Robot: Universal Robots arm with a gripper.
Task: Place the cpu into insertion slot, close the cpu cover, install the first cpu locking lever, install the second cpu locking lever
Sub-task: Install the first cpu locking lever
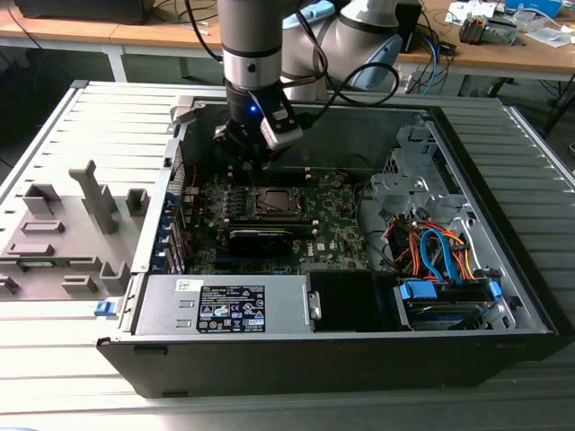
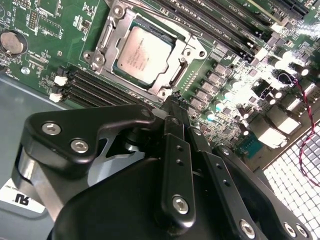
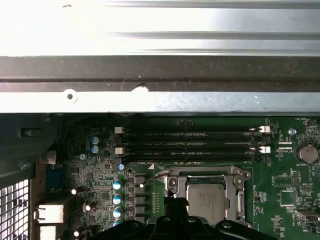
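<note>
Silvery-beige square cpu (image 2: 143,52) lies flat, face up, in grey-rimmed insertion slot (image 2: 172,81) (framed by metal cover); black gripper (image 2: 176,106) just beside, jaws narrow, empty.

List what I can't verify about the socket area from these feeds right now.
- Locking levers: too small in the exterior view; only partly visible in the first wrist view.
- Near edge of the cpu: covered by the claw in the first wrist view.
- Insertion slot: detail too small in the exterior view.
</note>
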